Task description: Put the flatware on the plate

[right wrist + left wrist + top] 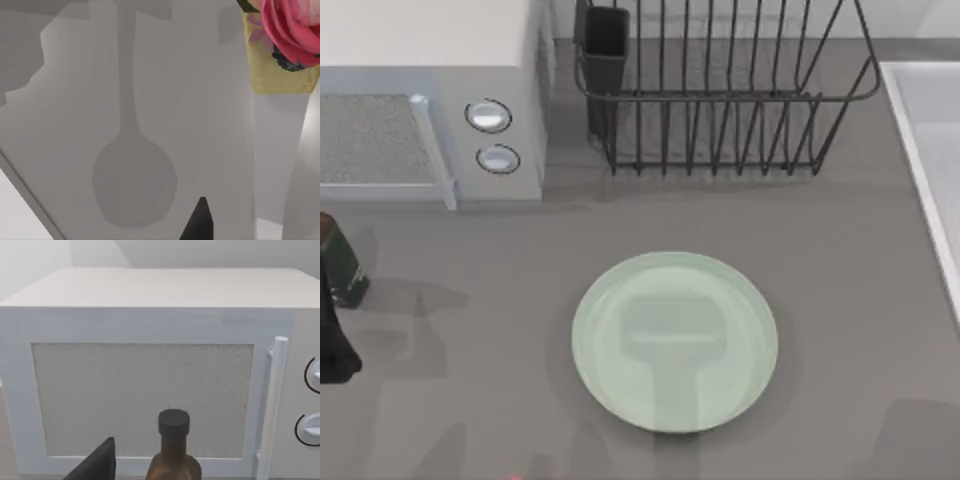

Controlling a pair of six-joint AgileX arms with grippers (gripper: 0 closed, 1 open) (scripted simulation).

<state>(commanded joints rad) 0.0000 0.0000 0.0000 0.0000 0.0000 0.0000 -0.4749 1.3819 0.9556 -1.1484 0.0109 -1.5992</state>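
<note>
Oddly, the plate [675, 340] sits bare mid-counter [860, 300], and I can't spot the spoon. A dark tool tip [197, 222] hangs over a spoon-shaped shadow; whether either tool is spread or pinching, I cannot tell. Risk: a drop missing the plate.

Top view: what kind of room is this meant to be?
Most likely a rendered kitchen counter. A white microwave sits at the back left, a dark wire dish rack stands beside it, and a mint-green plate lies on the grey worktop.
</note>
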